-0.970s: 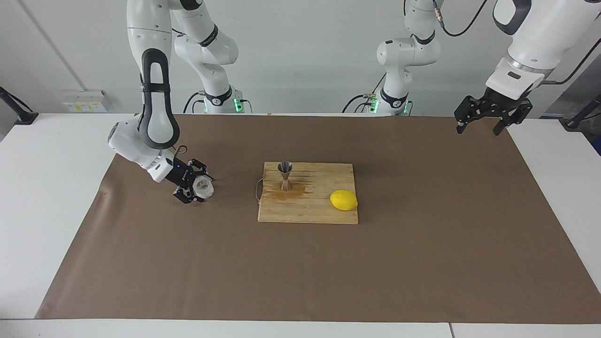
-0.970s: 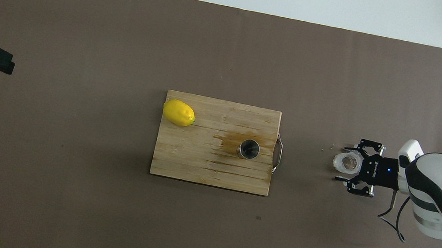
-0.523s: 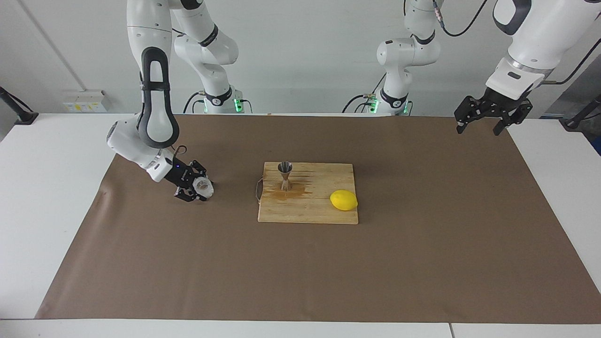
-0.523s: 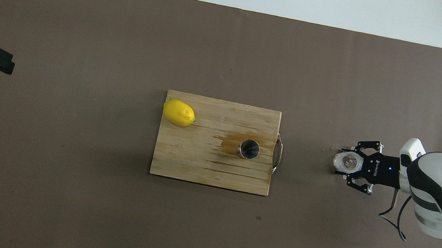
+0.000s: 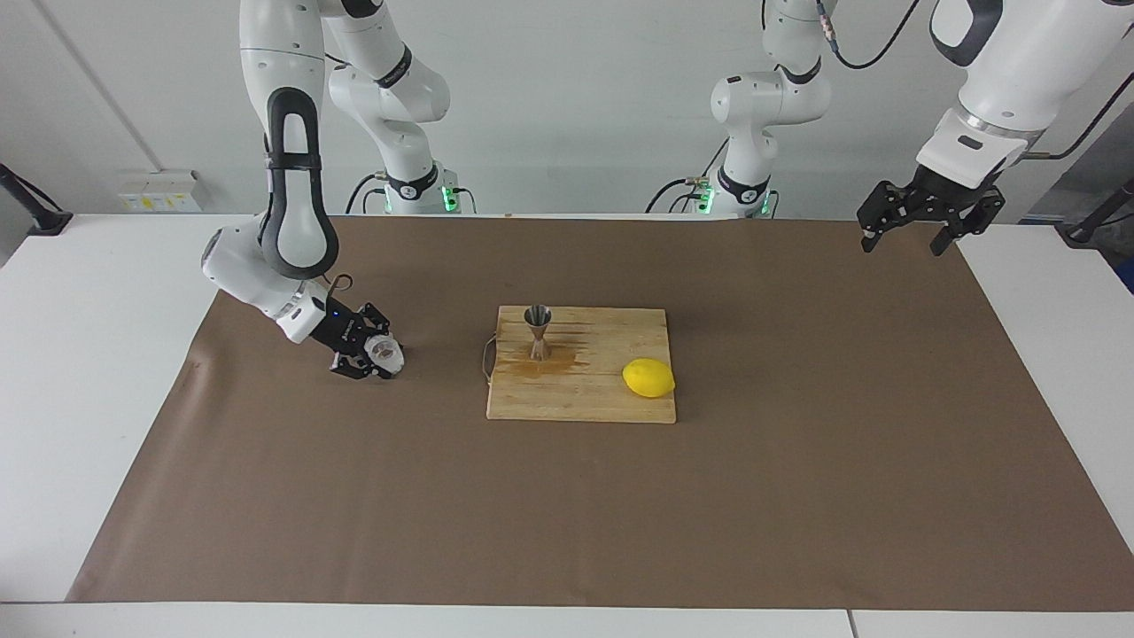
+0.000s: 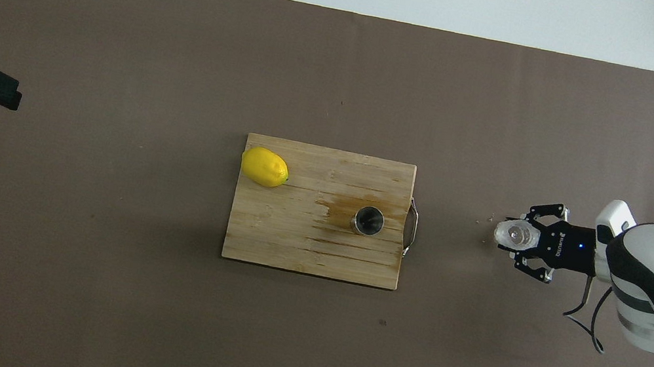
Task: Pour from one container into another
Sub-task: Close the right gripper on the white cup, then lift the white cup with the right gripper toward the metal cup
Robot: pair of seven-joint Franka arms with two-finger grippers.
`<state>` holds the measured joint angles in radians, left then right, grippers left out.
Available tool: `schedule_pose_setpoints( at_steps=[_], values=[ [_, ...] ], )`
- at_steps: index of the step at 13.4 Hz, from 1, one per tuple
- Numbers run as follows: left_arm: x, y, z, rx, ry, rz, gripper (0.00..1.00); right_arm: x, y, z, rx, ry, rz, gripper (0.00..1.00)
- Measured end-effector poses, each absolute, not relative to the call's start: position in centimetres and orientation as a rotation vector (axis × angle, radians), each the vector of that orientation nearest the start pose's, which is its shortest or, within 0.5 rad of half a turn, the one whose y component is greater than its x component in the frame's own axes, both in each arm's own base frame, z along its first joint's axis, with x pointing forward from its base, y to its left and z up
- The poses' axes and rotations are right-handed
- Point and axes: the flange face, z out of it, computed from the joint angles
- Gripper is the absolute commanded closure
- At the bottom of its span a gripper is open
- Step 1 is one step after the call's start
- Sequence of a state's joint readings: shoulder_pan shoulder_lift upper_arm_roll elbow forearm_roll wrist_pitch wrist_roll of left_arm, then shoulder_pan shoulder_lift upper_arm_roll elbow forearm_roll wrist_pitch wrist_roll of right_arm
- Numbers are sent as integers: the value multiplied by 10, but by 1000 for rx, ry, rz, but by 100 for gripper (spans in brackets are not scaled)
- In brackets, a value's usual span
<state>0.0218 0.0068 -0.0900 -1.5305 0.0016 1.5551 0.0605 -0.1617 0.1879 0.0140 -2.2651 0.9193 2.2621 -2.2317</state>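
Toward the right arm's end of the desk (image 5: 71, 372), low over the brown paper cover (image 5: 567, 496), I see my right gripper (image 5: 365, 356) clamped on the crinkled plastic cup (image 5: 386, 353) (image 6: 512, 233). At mid-desk the steel jigger (image 5: 537, 331) (image 6: 368, 220) stands upright on a stained wooden cutting board (image 5: 580, 399) with a lemon (image 5: 648, 378) at its corner toward the left arm. My left gripper (image 5: 912, 232) waits with fingers apart, raised over the desk's left-arm end about midway between the robots' edge and the opposite one, a plain white wall (image 5: 567, 106) past the arm bases.
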Motion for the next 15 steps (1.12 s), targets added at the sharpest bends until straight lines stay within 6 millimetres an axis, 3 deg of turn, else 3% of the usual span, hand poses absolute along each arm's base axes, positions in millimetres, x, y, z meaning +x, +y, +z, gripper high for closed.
schedule_pose_setpoints(
  at_steps=[3,8,15],
  values=[
    [554,-37,638,-3134,202,-28,0,522,-53,276,-2014,-1727,-743,63],
    [554,-37,638,-3134,202,-28,0,534,-37,293,-2000,-1746,-768,81],
    [554,-37,639,-3134,202,-29,0,556,4,343,-2059,-1758,-708,81]
  ],
)
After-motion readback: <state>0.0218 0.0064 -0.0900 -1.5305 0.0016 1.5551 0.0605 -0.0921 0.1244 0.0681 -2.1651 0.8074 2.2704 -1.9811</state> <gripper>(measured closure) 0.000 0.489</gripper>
